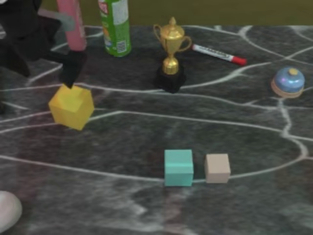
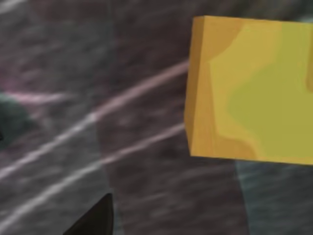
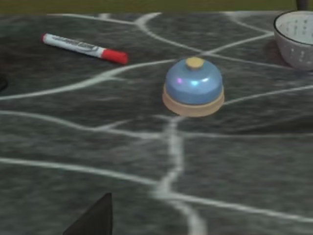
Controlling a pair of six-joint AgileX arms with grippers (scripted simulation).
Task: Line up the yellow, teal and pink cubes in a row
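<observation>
Mustard-yellow cube [image 1: 71, 106], matte, tilted, gripped from above by left pincer [image 1: 70, 84].

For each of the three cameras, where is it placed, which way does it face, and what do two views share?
Top view: above the table, looking down on three cubes; left gripper at the yellow cube.
Left wrist view: on the left arm, close on the yellow cube; one dark fingertip shows.
Right wrist view: on the right arm, facing the bell; one fingertip shows.
Shared: bell and marker.
</observation>
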